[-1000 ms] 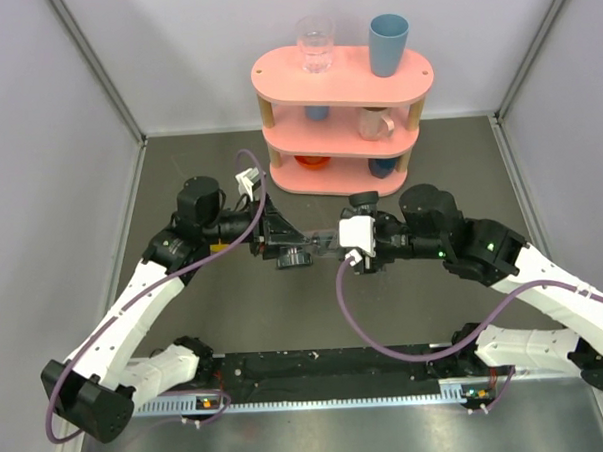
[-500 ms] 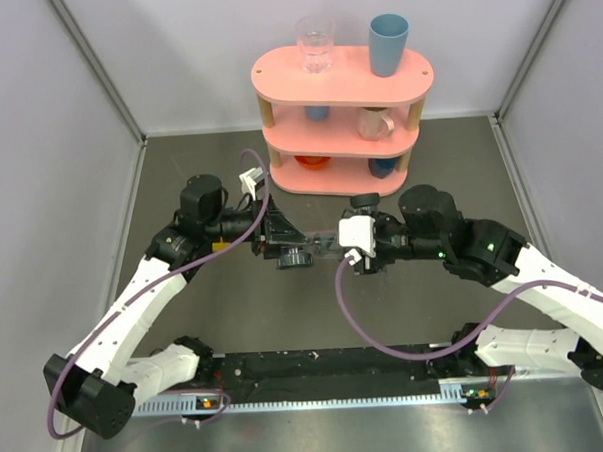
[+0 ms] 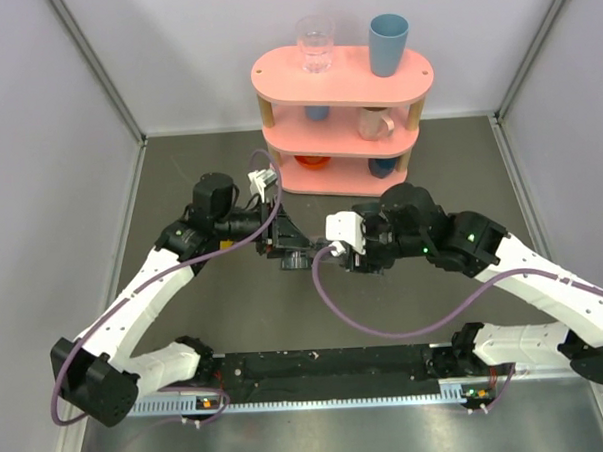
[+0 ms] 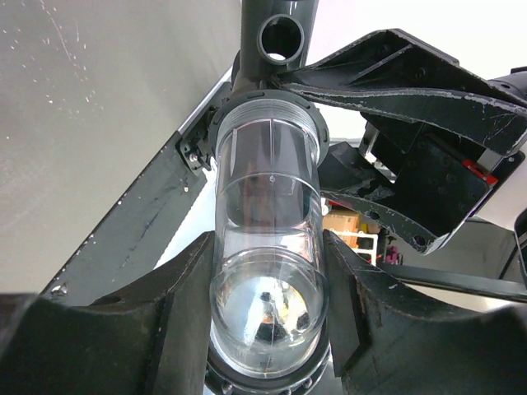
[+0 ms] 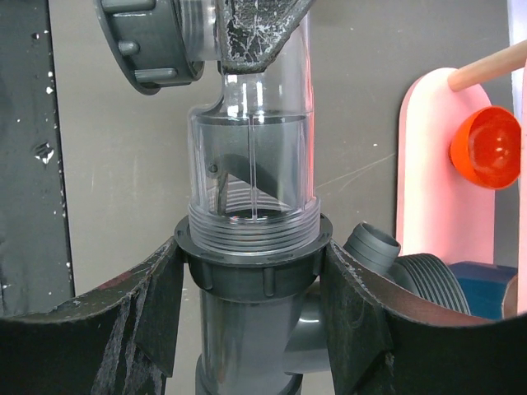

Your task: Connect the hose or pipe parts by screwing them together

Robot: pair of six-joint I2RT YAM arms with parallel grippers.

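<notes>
From the near edge of the counter (image 3: 236,319) we see both arms reach inward and meet over its middle, the left pincer (image 4: 268,276) and the right pincer (image 5: 252,276) facing each other with the two pipe parts between them. We see the left pincer clamped on the translucent tube (image 4: 265,189), its fingers (image 4: 185,296) pressed on both sides of the smooth body. The right pincer grips the dark grey T-shaped fitting (image 5: 247,346) around its ribbed collar. The tube and fitting lie in one line, the tube's threaded end seated in the collar with a few turns of thread showing outside it. Beyond them, against the back wall, we see a pink shelf (image 3: 275,82) with a drinking glass (image 3: 315,45) and a blue cup (image 3: 388,44) on its top level.
</notes>
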